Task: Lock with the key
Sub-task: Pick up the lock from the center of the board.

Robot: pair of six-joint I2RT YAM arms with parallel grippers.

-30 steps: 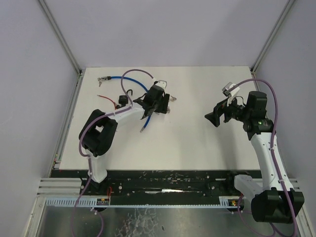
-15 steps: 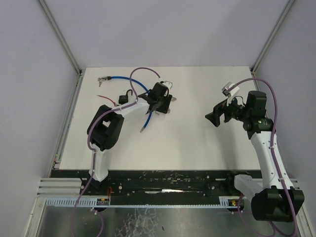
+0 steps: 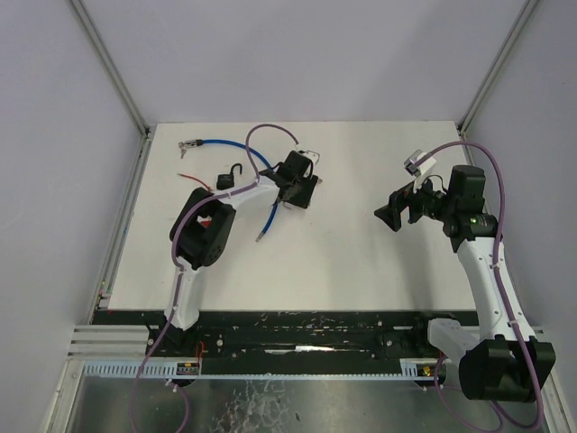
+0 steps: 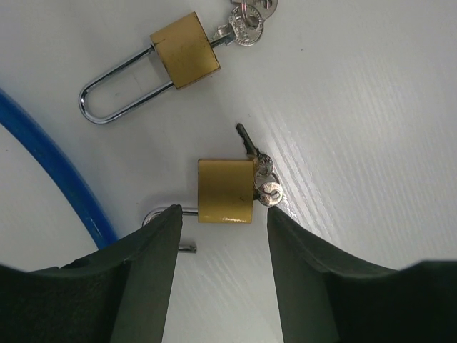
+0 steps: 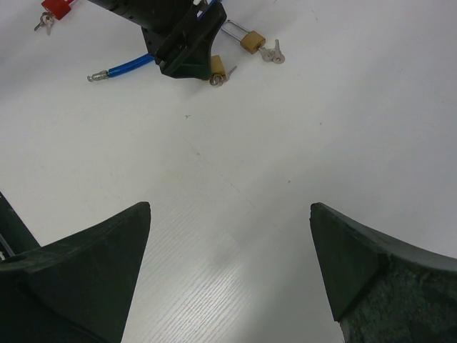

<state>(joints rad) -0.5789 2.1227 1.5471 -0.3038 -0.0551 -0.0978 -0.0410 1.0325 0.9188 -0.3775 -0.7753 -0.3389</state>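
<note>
White counter [image 3: 361, 262] boxed in by pale walls, with a small brass padlock [image 4: 226, 189] lying flat, key bunch [image 4: 264, 187] at its base, blue cable [image 4: 64, 171] beside it and a second padlock [image 4: 184, 50] near. Straddled by the left hand [image 4: 223, 214], half spread, a sliver of air each side, pinching nothing; right hand [image 5: 230, 207] fully spread, empty, well apart. Likely trouble: skidding the lock sideways or trapping the key bunch instead of the body through an off-centre squeeze, or catching the shackle [image 4: 190, 247], partly hidden under a finger.
</note>
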